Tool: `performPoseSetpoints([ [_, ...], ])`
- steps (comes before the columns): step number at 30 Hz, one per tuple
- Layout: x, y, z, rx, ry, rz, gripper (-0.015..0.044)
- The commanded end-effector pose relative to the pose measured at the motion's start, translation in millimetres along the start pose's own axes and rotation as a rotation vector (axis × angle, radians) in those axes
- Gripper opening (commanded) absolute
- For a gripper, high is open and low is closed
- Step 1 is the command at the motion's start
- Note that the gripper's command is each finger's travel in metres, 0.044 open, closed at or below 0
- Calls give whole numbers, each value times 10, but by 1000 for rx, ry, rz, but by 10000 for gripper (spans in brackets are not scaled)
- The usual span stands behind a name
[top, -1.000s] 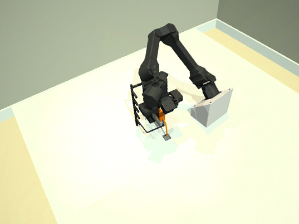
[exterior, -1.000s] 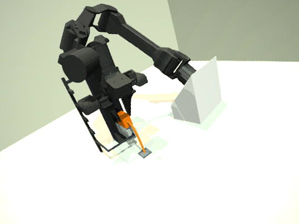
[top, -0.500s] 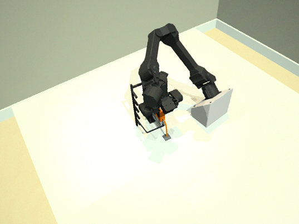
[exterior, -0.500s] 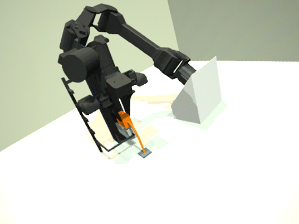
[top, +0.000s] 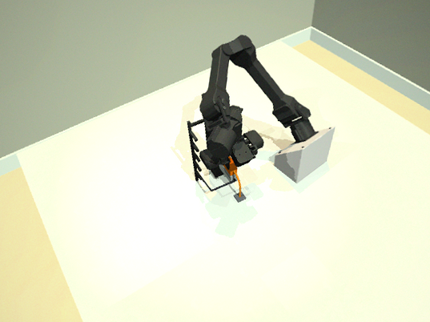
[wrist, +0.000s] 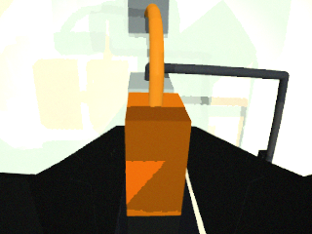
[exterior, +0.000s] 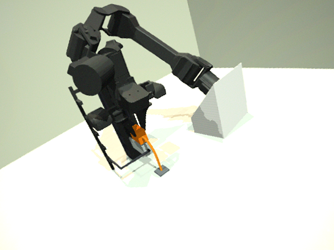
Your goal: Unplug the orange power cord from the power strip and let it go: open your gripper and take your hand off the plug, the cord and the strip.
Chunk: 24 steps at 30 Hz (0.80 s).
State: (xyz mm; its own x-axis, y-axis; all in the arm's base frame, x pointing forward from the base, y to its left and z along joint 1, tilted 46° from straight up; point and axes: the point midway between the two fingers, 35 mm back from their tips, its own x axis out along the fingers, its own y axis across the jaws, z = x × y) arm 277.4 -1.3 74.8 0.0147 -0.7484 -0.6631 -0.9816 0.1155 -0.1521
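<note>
The orange plug (top: 232,168) (exterior: 141,137) (wrist: 157,156) is between the two black fingers. My gripper (top: 231,163) (exterior: 138,130) (wrist: 155,136) is shut on the plug, one finger on each side. The orange cord (top: 240,184) (exterior: 156,155) (wrist: 156,58) curves from the end of the plug down to a small dark grey plate (top: 242,198) (exterior: 165,170) (wrist: 137,21) on the table. The grey power strip (exterior: 137,146) (wrist: 138,84) shows partly below and beyond the plug. The rest is hidden by the plug and the arm. I cannot tell whether the prongs are in the strip.
A thin black frame (top: 193,154) (exterior: 89,128) (wrist: 219,71) stands beside the gripper, and its lower bar runs close to the strip and cord. A light grey wedge-shaped block (top: 315,155) (exterior: 232,104) stands to the right in the top and exterior views, at the arm's base.
</note>
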Motion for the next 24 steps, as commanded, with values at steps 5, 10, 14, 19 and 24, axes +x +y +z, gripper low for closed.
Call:
performPoseSetpoints([
  [5,-78,-9,324,-6,-52,-7,0],
  [10,-96,-4,404,-7,-52,-7,0],
  [14,-110,2,467,-7,-52,-7,0],
  [19,-128,12,547,-8,-52,-7,0],
  [24,-131,20,587,-8,-50,-8,26],
])
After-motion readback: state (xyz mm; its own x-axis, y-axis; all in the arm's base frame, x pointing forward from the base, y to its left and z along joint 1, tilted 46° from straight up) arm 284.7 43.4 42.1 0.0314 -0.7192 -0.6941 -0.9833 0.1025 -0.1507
